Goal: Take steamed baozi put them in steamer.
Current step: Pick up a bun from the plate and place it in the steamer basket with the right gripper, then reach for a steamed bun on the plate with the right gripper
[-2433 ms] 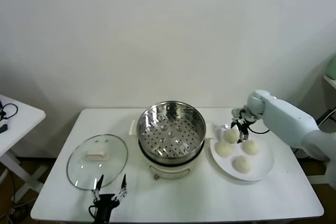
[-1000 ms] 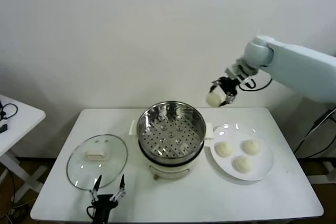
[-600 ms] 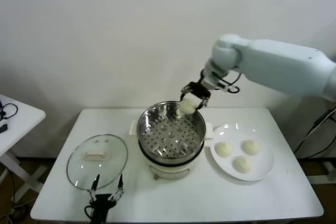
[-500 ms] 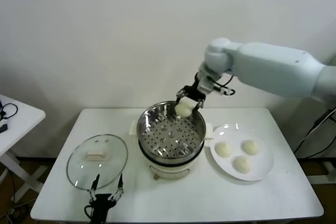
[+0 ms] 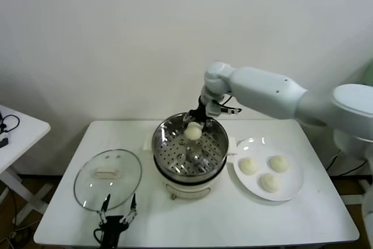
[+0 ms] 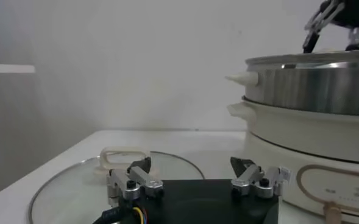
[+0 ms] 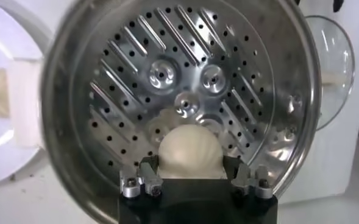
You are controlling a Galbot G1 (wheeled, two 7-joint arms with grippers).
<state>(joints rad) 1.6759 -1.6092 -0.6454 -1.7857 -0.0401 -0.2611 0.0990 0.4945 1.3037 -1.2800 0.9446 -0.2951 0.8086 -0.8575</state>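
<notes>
My right gripper [image 5: 194, 125] is shut on one cream-white baozi [image 5: 193, 132] and holds it over the far part of the shiny steel steamer [image 5: 165, 131], just above its perforated bottom. In the right wrist view the baozi [image 7: 188, 152] sits between the fingers [image 7: 147, 173] over the steamer floor [image 7: 167, 79]. Three more baozi [image 5: 249, 165] lie on the white plate [image 5: 294, 188] to the right of the steamer. My left gripper [image 5: 119, 210] is open and empty, parked at the table's front edge by the glass lid.
A round glass lid [image 5: 108, 178] with a white handle lies flat on the table left of the steamer; it also shows in the left wrist view [image 6: 88, 182]. The steamer stands on a white cooker base [image 5: 187, 188]. A second white table [image 5: 14, 129] stands far left.
My right gripper lifted one baozi off the plate, carried it up and left, and has lowered it over the steamer. The plate now holds three. The left arm has not moved.
</notes>
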